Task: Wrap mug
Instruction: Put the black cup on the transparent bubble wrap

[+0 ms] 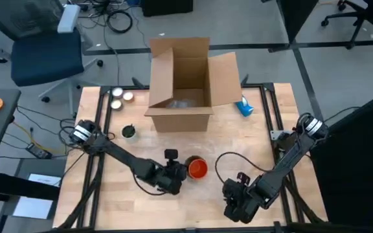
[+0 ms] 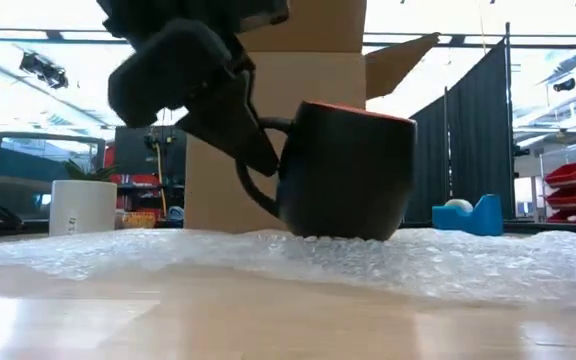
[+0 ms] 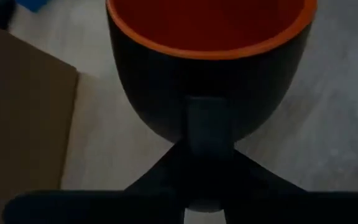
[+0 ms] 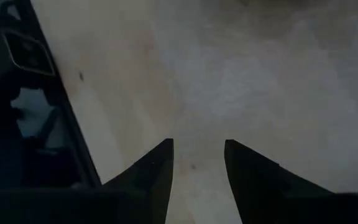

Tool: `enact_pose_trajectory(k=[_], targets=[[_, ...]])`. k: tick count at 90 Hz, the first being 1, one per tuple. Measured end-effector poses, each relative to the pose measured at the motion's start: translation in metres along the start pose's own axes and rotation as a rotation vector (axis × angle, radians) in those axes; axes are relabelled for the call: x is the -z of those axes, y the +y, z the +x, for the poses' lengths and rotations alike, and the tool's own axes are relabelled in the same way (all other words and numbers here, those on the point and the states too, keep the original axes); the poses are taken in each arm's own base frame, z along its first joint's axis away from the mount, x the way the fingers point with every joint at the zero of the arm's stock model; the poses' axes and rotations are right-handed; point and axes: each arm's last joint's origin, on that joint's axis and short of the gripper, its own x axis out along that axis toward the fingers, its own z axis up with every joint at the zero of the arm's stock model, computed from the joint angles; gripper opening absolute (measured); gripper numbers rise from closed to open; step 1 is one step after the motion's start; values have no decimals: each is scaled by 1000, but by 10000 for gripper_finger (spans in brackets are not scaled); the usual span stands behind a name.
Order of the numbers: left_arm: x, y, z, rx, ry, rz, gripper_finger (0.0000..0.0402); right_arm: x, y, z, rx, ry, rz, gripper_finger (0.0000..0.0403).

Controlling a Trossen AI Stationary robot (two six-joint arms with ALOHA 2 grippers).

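A black mug [image 1: 197,167] with an orange inside is held tilted over a sheet of clear bubble wrap [image 2: 448,255] in the table's near middle. My left gripper [image 1: 181,172] is at the mug's left side, shut on its handle. My right gripper [image 1: 233,206] hovers open near the table's front edge, to the right of the mug. In the right wrist view its two fingers [image 4: 197,144] point down at the wrap and the wood, with nothing between them. My left gripper pinches the mug's handle [image 3: 207,127] between its two fingers, which come at it from the table's left, slanting down [image 2: 236,125]. The mug is tilted, with its base [image 2: 343,232] not flat on the bubble wrap.
An open cardboard box [image 1: 183,84] stands at the table's far middle, with a blue tape dispenser [image 1: 243,107] to its right. A small plant pot [image 1: 129,132] and two round tins [image 1: 122,96] are at the far left. A black cable [image 1: 228,160] loops to the right of the mug.
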Motion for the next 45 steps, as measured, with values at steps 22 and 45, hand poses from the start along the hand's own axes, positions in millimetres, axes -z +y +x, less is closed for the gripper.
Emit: enact_pose_trajectory(k=[22, 45], targets=[[-5, 17, -17, 62, -94, -52, 46, 12, 2, 32, 68, 69, -28, 122], [38, 20, -3, 124, -96, -147, 46, 21, -1, 61, 124, 167, -26, 122]])
